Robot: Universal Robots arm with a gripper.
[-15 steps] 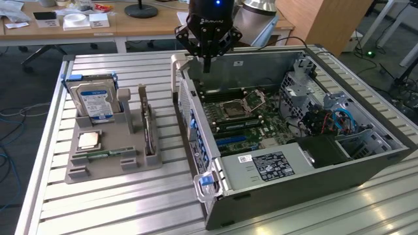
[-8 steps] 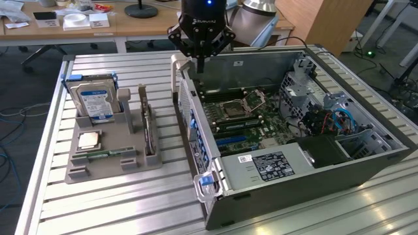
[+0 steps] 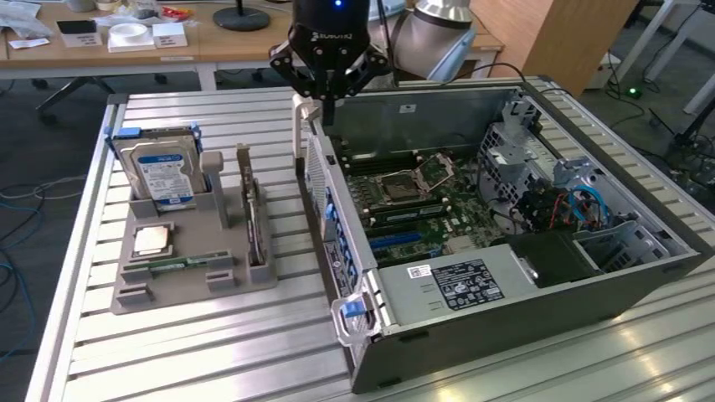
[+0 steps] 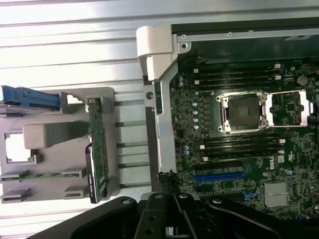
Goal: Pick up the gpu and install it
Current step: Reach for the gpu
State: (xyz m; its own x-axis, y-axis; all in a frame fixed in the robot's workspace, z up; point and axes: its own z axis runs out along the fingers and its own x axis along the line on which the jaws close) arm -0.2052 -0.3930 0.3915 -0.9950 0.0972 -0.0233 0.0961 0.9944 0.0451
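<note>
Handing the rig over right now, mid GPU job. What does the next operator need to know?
Pincer: hangs above the open dark-grey computer case, over the wall that faces the parts holder. It does not hold the card.
GPU: the thin green circuit card stands on edge in the grey plastic parts holder, at the exterior view's left of the case, apart from the pincer.
Case: the long blue slot inside it is vacant.
Done: nothing that shows.
Left: the pick and the install, both in full.
</note>
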